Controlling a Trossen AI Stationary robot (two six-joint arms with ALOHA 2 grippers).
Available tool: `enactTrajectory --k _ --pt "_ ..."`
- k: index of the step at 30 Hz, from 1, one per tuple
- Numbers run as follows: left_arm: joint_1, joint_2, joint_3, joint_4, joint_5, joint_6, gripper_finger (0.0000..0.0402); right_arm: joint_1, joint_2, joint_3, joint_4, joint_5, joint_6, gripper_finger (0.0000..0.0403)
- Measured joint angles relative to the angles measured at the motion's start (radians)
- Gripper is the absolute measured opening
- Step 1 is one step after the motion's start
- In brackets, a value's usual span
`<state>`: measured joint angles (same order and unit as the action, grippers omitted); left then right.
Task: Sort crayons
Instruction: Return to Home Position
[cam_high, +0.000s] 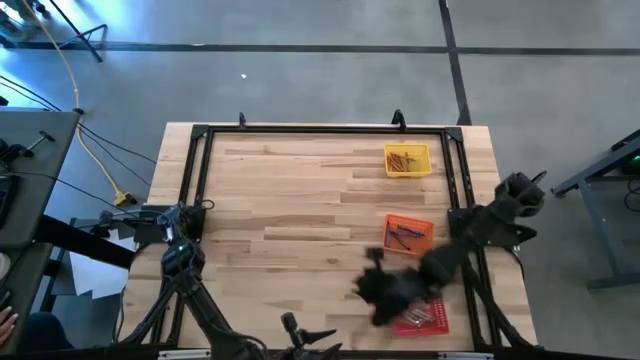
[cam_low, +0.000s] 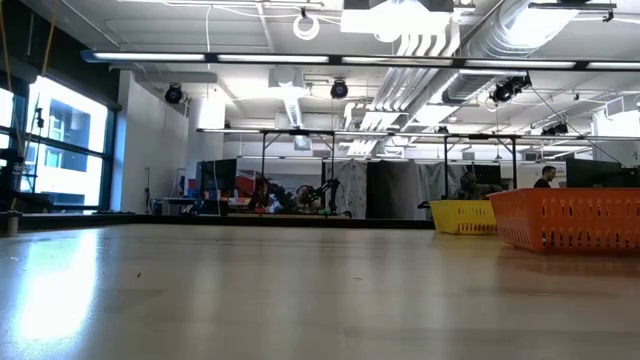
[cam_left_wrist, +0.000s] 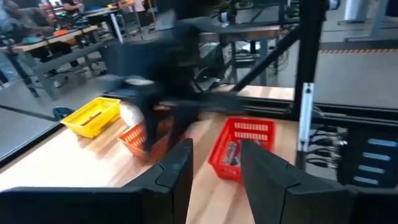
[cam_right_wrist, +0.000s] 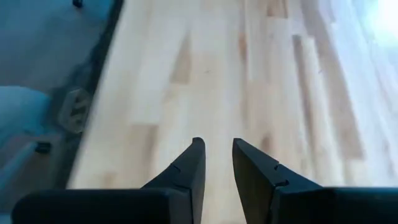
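- Homing, I'd judge: right end effector (cam_right_wrist: 216, 144), fingers slightly spread and empty, should rise clear of the red square mesh tray (cam_high: 441, 312) before pulling back.
- It hangs over the light wooden table (cam_high: 300, 200), just beside that tray.
- Thin grey crayons (cam_high: 418, 318) lie inside the red tray, just beside the end effector.
- Left end effector (cam_left_wrist: 214, 149) waits well apart from the tray, fingers spread.
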<state>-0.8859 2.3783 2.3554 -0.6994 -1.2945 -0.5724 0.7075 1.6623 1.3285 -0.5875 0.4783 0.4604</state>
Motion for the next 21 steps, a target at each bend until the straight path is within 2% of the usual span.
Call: enactTrajectory --k 6,12,15,21 --pt "-0.038 0.0 0.0 -0.001 -0.013 -0.013 0.0117 -0.326 -0.004 0.0 0.106 -0.203 -0.28 0.0074" --pt "-0.068 0.0 0.0 -0.004 -0.082 -0.018 0.0117 -0.623 -0.033 -0.001 0.088 -0.39 -0.366 0.0074" --pt "-0.073 0.0 0.0 -0.01 -0.122 -0.01 0.0117 -0.702 -0.066 -0.002 0.082 -0.446 -0.417 0.0074" --pt "-0.063 -0.001 0.0 -0.011 -0.186 0.035 0.0117 -0.769 -0.17 -0.035 0.082 -0.491 -0.537 0.0073"
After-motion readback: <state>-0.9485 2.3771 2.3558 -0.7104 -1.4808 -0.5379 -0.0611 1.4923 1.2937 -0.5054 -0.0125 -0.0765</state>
